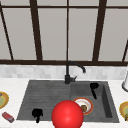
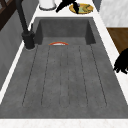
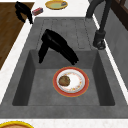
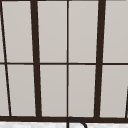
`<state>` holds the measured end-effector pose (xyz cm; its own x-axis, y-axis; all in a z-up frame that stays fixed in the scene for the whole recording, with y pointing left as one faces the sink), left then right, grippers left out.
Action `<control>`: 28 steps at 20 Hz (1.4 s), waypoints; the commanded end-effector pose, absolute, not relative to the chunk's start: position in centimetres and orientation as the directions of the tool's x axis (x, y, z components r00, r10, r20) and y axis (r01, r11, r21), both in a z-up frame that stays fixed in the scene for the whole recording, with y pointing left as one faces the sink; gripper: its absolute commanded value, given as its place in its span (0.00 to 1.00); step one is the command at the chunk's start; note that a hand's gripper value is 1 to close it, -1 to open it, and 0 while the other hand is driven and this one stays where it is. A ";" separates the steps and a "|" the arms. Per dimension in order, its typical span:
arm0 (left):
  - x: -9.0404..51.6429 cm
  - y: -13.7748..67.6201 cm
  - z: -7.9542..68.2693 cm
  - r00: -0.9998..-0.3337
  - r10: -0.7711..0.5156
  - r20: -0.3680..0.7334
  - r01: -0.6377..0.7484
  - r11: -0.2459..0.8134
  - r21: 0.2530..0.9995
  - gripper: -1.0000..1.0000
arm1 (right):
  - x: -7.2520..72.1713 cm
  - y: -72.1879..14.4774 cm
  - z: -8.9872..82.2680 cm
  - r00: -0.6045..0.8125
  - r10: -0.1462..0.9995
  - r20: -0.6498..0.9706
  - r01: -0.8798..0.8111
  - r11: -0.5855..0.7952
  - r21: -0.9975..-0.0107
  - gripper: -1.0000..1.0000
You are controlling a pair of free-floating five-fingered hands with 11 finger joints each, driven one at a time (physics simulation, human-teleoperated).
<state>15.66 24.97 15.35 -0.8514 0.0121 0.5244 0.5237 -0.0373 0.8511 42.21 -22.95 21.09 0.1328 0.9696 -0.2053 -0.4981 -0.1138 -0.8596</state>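
Your right hand (image 3: 56,47) hung with relaxed, empty fingers over the basin, to one side of the red-rimmed plate (image 3: 82,83) with its brown lump (image 3: 64,80); a level, centred descent looked wisest. Left hand (image 1: 37,113) idled, loosely curled.

A plate (image 1: 87,103) is sitting in the sink's (image 1: 45,95) right basin, food (image 3: 64,80) lying on it; the faucet (image 1: 68,75) is standing behind, a ball (image 1: 67,114) hanging at the sink's front edge.

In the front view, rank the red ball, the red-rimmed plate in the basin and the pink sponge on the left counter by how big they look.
1. red ball, though it may simply sit nearest the camera.
2. red-rimmed plate, partly hidden behind the ball.
3. pink sponge, clearly smallest.
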 end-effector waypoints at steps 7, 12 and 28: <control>15.7 25.0 15.3 -0.851 0.012 0.524 0.524 -0.037 0.851 0.50 | 38.3 -25.6 23.9 0.106 0.992 -0.075 -0.450 -0.019 -0.893 0.00; 15.7 25.0 15.3 -0.851 0.012 0.524 0.524 -0.037 0.851 0.50 | 37.5 -26.0 23.7 0.131 0.987 -0.090 -0.399 -0.031 -0.916 0.00; 15.7 25.0 15.3 -0.851 0.012 0.524 0.524 -0.037 0.851 0.50 | 32.6 -30.0 25.1 0.171 0.984 -0.058 -0.395 0.014 -0.919 0.00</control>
<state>15.66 24.97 15.35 -0.8514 0.0121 0.5244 0.5237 -0.0373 0.8511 32.88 -29.18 24.64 0.1173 0.9863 -0.1157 -0.4096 -0.0581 -0.9104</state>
